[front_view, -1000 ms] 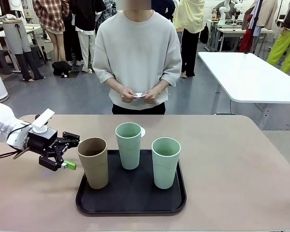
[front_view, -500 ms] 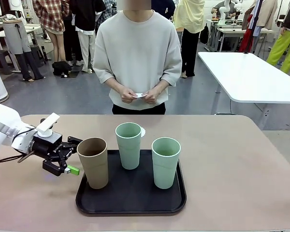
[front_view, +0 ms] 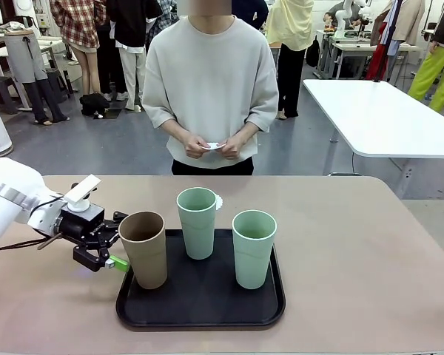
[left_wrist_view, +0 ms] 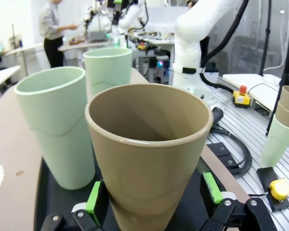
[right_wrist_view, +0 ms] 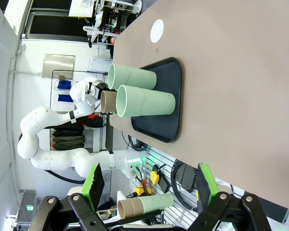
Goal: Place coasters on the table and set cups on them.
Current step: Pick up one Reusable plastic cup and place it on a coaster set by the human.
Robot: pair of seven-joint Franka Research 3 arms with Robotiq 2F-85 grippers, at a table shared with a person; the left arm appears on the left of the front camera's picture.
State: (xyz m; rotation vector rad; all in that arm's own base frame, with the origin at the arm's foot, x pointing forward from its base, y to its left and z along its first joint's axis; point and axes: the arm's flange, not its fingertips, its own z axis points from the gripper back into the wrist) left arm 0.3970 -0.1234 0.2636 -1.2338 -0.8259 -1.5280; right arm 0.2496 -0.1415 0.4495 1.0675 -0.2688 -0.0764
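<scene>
Your left gripper point(front_view: 117, 241) is low above the table at the left end of the black tray point(front_view: 207, 319). Its fingers are spread, 1 on each side of the brown cup point(front_view: 143, 250). In the left wrist view, the 2 green pads point(left_wrist_view: 94, 202) flank the cup's lower body with a narrow gap showing only on the right side. Nothing is grasped.

The brown cup stands upright at the tray's front-left corner. The 2 pale green cups are also upright on the tray: 1 point(front_view: 197, 222) at the rear middle, the other point(front_view: 253, 248) toward the right.

1 coaster point(front_view: 218, 201) lies flat on the table point(front_view: 355, 244), just behind the rear green cup and off the tray. No cup is on it. The person at the far side holds another coaster point(front_view: 213, 146) in both hands point(front_view: 196, 146) at waist height.

Your right gripper point(right_wrist_view: 149, 178) hangs well above the table. Its fingers are released and hold nothing.
</scene>
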